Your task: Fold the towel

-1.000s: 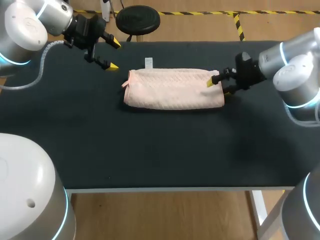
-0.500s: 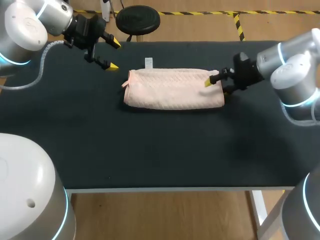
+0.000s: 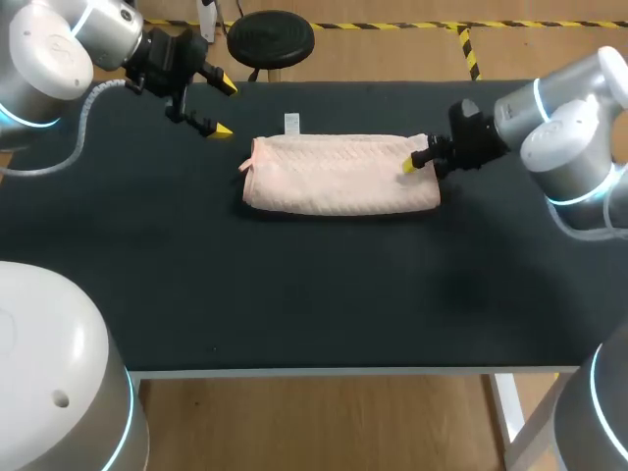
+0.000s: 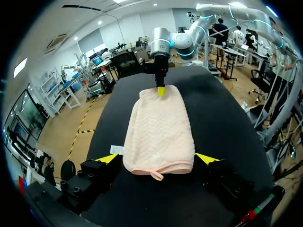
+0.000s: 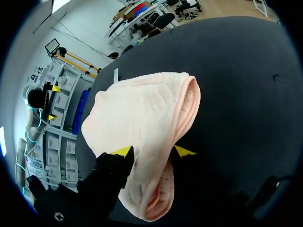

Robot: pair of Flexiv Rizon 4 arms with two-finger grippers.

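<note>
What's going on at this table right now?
A pink towel lies folded into a long band on the black table. The right end effector is at its right end, though I cannot tell whether it has gripped. The left end effector hovers open off the towel's far left corner, touching nothing.

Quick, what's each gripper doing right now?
Left gripper: open, holding nothing.
Right gripper: closing on one end of the towel.
</note>
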